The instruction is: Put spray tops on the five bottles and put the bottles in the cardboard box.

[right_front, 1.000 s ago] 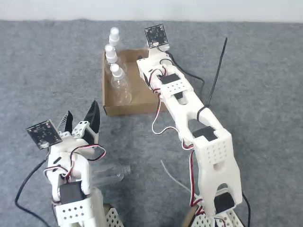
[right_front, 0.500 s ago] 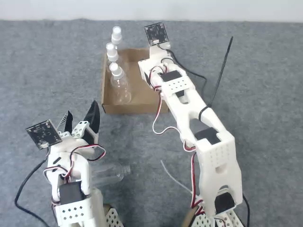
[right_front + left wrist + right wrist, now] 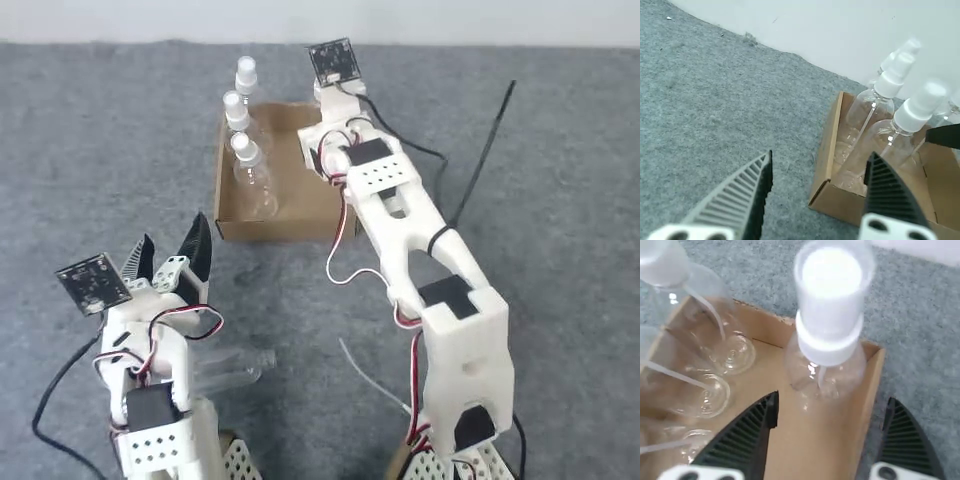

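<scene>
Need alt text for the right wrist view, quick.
The right gripper, open, hovers over a spray-topped bottle standing upright in a corner of the cardboard box. Other clear bottles stand along the box's opposite side.

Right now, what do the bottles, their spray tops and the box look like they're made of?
Bottles: clear glossy plastic, possibly glass; the box floor shows through them and highlights glint.
Spray tops: white plastic, the caps looking slightly frosted.
Box: matte brown cardboard, with thin folded walls and raw edges.
</scene>
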Robot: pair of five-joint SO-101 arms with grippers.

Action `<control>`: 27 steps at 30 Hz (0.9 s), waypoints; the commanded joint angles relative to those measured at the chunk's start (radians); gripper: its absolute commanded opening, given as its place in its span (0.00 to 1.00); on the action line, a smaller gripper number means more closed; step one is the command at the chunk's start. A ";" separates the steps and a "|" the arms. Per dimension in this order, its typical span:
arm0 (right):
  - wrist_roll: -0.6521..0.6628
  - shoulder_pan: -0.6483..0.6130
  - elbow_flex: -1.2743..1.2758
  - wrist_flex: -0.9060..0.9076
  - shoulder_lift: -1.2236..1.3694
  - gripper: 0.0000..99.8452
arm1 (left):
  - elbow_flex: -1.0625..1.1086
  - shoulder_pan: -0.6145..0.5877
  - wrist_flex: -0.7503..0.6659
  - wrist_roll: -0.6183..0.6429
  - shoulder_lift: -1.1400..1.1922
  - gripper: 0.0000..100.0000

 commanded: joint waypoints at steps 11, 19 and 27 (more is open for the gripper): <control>0.003 -0.027 -0.020 0.260 -0.203 0.28 | -0.010 -0.005 -0.034 -0.006 0.008 0.28; 0.003 -0.028 -0.020 0.407 -0.309 0.28 | -0.010 -0.005 -0.034 -0.006 0.008 0.28; 0.009 -0.051 -0.021 0.587 -0.409 0.28 | -0.010 -0.005 -0.035 -0.006 0.008 0.28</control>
